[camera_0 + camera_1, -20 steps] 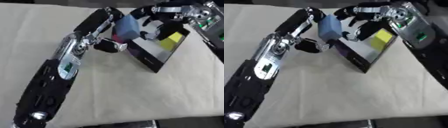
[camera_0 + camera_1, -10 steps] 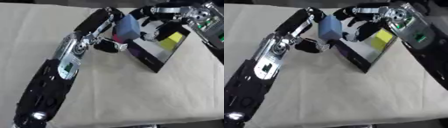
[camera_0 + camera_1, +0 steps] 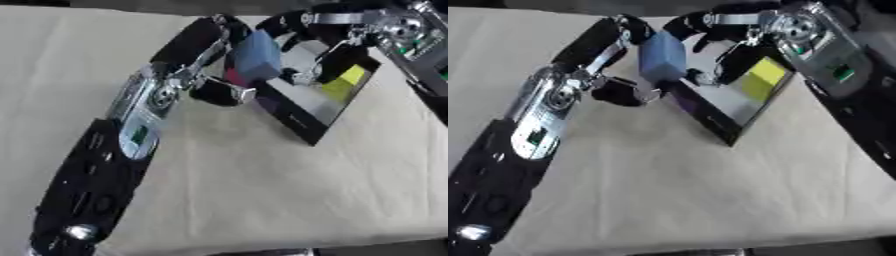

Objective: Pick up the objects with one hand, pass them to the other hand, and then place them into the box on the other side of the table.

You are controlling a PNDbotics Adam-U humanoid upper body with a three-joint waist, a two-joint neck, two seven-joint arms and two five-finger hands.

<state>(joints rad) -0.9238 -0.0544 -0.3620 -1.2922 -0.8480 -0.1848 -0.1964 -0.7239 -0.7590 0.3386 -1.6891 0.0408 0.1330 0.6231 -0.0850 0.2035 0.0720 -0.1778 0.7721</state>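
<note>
Reaching in from the lower left, the robot's left arm [image 3: 131,145] crosses the cream-covered table [image 3: 262,200] toward its far edge, where a dark band runs along the top of both views. The near half of the cloth lies open, a wide bare stretch from the arm's side across to the right edge, and more bare cloth shows left of the arm.

A black-walled box [image 3: 302,125] sits tilted on the far right part of the table, one corner pointing toward the camera, its pale floor visible. Inside it a yellow block [image 3: 763,77] rests near the right wall, and something pink [image 3: 236,79] shows low by the left wall, partly hidden.

The left hand [image 3: 206,45] holds a blue block [image 3: 662,59] above the box's left rim, its fingers curled behind and over the block's top while a dark thumb [image 3: 623,92] sits below it, so the block is pinched between them. The block's broad blue face turns toward the camera.

The right arm [image 3: 833,65] comes down from the upper right. Its right hand [image 3: 724,30] hovers over the box with fingers spread and bent, arching above and just to the right of the blue block; whether any fingertip touches the block cannot be told. One dark finger [image 3: 732,62] hovers above the box, pointing toward the blue block.
</note>
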